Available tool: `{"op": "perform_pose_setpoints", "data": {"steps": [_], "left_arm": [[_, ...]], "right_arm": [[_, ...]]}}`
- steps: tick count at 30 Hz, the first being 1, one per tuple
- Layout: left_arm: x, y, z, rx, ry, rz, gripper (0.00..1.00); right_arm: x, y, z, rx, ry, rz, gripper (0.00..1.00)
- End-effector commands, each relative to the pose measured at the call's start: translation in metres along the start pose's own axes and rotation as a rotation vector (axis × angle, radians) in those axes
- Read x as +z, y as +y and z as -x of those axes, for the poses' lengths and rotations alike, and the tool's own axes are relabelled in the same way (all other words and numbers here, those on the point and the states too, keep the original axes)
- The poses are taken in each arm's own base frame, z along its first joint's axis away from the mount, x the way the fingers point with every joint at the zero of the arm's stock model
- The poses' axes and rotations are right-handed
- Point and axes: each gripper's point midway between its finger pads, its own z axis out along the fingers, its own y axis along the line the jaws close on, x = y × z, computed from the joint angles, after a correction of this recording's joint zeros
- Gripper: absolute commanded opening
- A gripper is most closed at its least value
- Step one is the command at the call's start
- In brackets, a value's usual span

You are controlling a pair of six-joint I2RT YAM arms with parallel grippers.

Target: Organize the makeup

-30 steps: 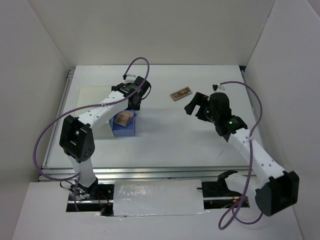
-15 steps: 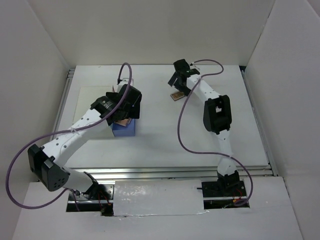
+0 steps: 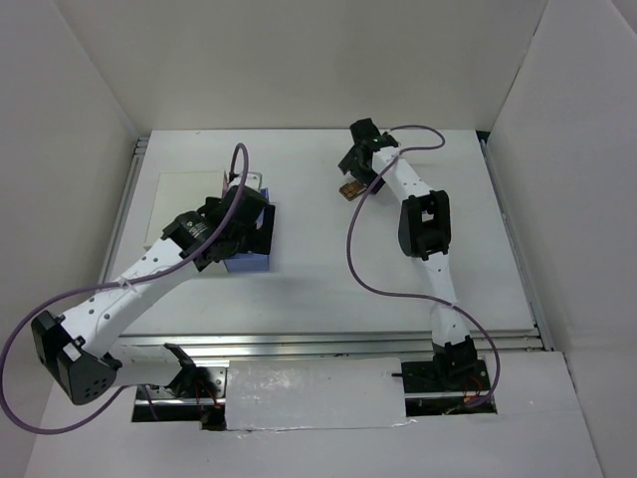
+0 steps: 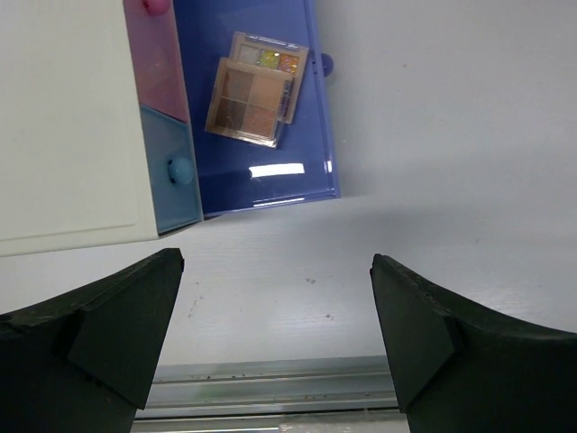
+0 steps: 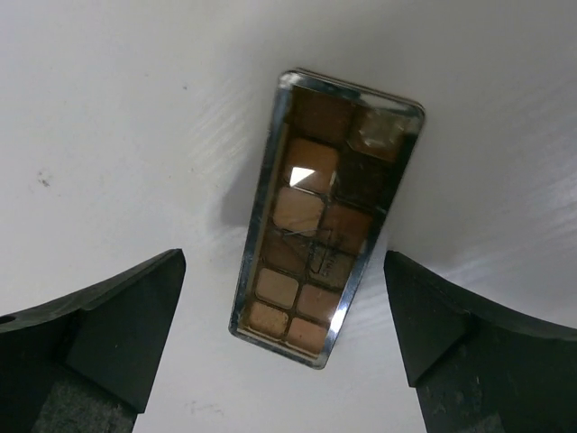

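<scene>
Right jaws: stood wide apart, gripping nothing.
In the gap: the long palette (image 5: 325, 216) lay flat on the table (image 5: 108, 108). Its near end sat between the fingers (image 5: 108, 334), with bare table showing on each side.
Long axis: ran away from the wrist, slightly tilted, and so crossed the closing line. The jaws would meet its long sides.
Move judged: straight down, a small twist to square up, then close.
Nearer arm: the right gripper (image 3: 358, 161) was directly over the palette, and the left was well apart.
Right arm: stretched far across the table, wrist tipped down.
Left jaws: wide apart and empty, with bare table in the gap.
Left gripper (image 3: 247, 221): near the blue drawer (image 4: 270, 171), which was pulled out of the box (image 4: 63, 117).
In the drawer: a brown palette (image 4: 251, 102) lay overlapping a multicoloured palette (image 4: 268, 56).
Left arm: reached diagonally forward.
</scene>
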Motion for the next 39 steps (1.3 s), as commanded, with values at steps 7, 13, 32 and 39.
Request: {"op": "perform_pose_setpoints", "data": {"steps": [7, 13, 32, 39], "left_arm": [[-0.034, -0.013, 0.023, -0.045, -0.122, -0.167, 0.99], [-0.049, -0.009, 0.029, -0.054, -0.169, -0.200, 0.99], [-0.066, -0.014, 0.031, -0.059, -0.217, -0.297, 0.99], [-0.062, -0.015, 0.030, -0.061, -0.205, -0.281, 0.99]], "right_arm": [[0.002, -0.012, -0.010, -0.079, 0.091, -0.029, 0.87], [0.001, -0.035, -0.019, -0.218, 0.143, -0.081, 0.69], [-0.026, -0.076, -0.064, -0.440, 0.376, -0.111, 0.77], [-0.042, -0.079, -0.091, -0.480, 0.483, -0.056, 0.76]]}}
